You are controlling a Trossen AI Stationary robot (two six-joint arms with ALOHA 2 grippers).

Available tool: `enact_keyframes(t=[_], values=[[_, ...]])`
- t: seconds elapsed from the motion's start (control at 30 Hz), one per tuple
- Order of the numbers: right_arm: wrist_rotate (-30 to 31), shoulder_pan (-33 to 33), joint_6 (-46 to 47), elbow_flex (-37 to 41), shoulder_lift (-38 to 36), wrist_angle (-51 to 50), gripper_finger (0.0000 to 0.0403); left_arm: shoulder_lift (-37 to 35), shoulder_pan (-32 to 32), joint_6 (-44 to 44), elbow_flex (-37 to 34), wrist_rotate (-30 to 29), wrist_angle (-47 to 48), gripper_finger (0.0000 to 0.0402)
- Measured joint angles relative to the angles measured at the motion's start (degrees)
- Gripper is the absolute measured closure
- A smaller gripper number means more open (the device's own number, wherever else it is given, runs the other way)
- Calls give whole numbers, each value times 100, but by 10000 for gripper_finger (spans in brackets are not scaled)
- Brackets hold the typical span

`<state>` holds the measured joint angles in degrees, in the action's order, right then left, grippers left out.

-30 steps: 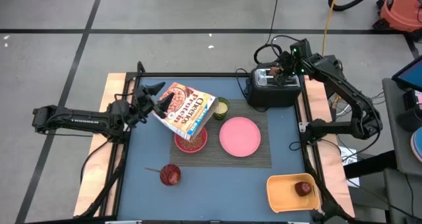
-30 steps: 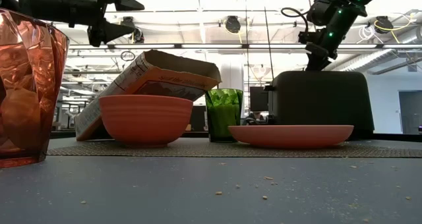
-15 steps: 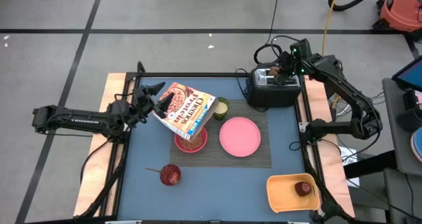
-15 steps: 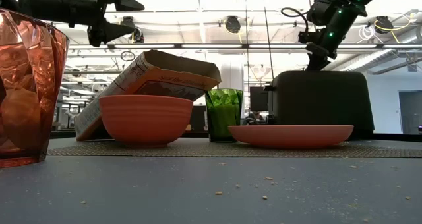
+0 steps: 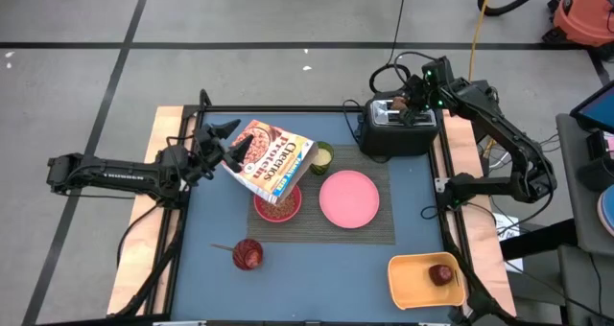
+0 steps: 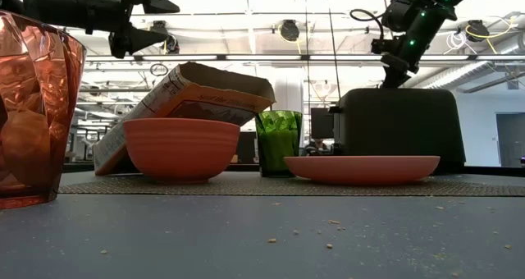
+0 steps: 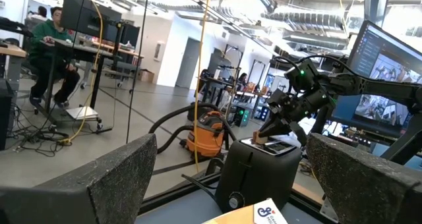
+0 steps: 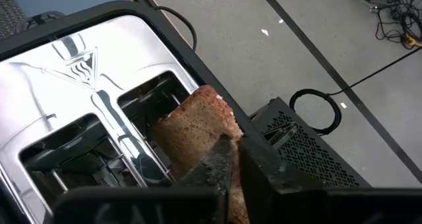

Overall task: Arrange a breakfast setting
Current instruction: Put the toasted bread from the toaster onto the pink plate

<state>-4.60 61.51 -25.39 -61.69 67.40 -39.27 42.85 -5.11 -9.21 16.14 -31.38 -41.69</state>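
A brown toast slice [image 8: 188,128] stands in a slot of the black toaster [image 5: 398,127] at the table's far right, and my right gripper [image 8: 234,141] is shut on it. The Cheerios box [image 5: 273,160] leans tilted over the far side of the pink-red bowl [image 5: 277,204], which sits on the dark striped placemat [image 5: 384,230] beside the pink plate [image 5: 348,197]. My left gripper [image 5: 230,142] hangs open just above the box's left end and touches nothing. The apple [image 5: 441,273] lies in the orange tray [image 5: 413,283]. My right gripper pinches the toast slice's upper corner [image 8: 221,128] between its two fingers. The fingers come slanting down from above, from the table's right side. The slice stands upright, with its lower part in the toaster's slot [image 8: 155,95].
A green cup [image 5: 323,154] stands behind the bowl, between the box and the toaster. A red tumbler [image 5: 247,254] with a wooden handle [image 5: 224,248] sticking out stands on the blue mat near the front. A cable [image 5: 389,74] loops behind the toaster.
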Motion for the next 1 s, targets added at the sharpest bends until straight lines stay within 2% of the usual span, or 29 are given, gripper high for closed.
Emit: enact_keyframes(t=[0.47, 1.0], values=[[2, -2, -106, 0, -145, 180, 388, 0, -1, 0, 0, -2, 0, 7], [0, -2, -177, 0, -1162, 444, 390, 0, 0, -2, 0, -2, 0, 7]])
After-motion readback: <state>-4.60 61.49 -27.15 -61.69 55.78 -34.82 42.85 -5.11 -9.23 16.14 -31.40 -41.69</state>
